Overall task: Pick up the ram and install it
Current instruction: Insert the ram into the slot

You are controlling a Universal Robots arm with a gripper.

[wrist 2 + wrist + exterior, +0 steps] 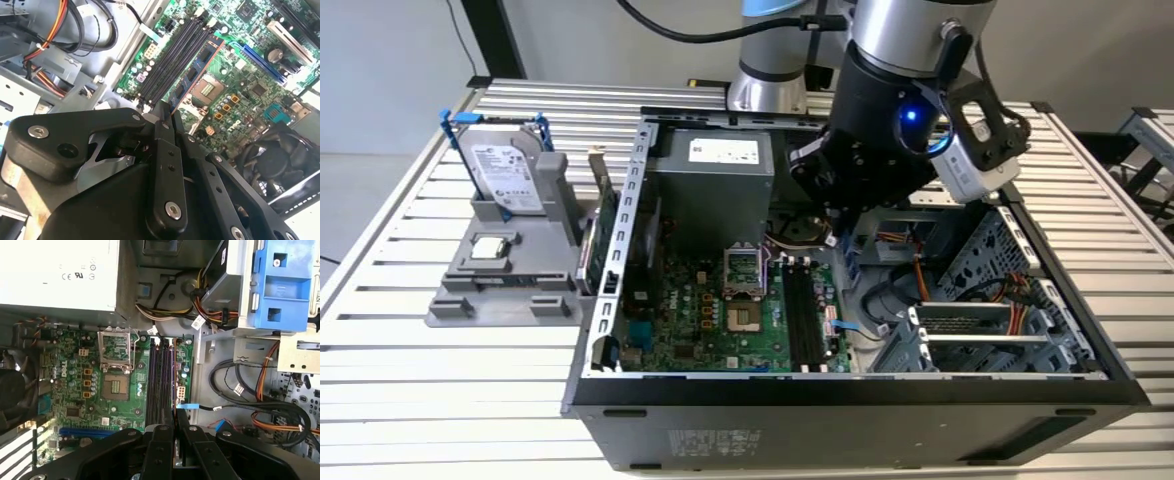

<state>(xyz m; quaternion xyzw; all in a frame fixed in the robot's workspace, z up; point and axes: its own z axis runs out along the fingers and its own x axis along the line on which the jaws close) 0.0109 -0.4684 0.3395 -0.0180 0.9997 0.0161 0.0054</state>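
Note:
The ram (192,74) is a slim green stick with dark chips, and my gripper (166,113) is shut on one end of it. It runs lengthwise along the black memory slots (167,62) of the motherboard (707,310), above them and not touching a slot. In the first wrist view the ram (173,385) shows edge-on as a thin line over the slots (159,380), reaching out from the gripper (175,424). In the exterior view the arm's wrist (881,140) hangs inside the open case, above the slots (803,320).
The processor socket (116,385) lies beside the slots. A grey power supply (720,170), a drive cage (987,335) and loose cables (260,405) crowd the case. A fan (270,160) sits past the socket. A grey holder (507,290) outside the case carries a hard drive (504,170).

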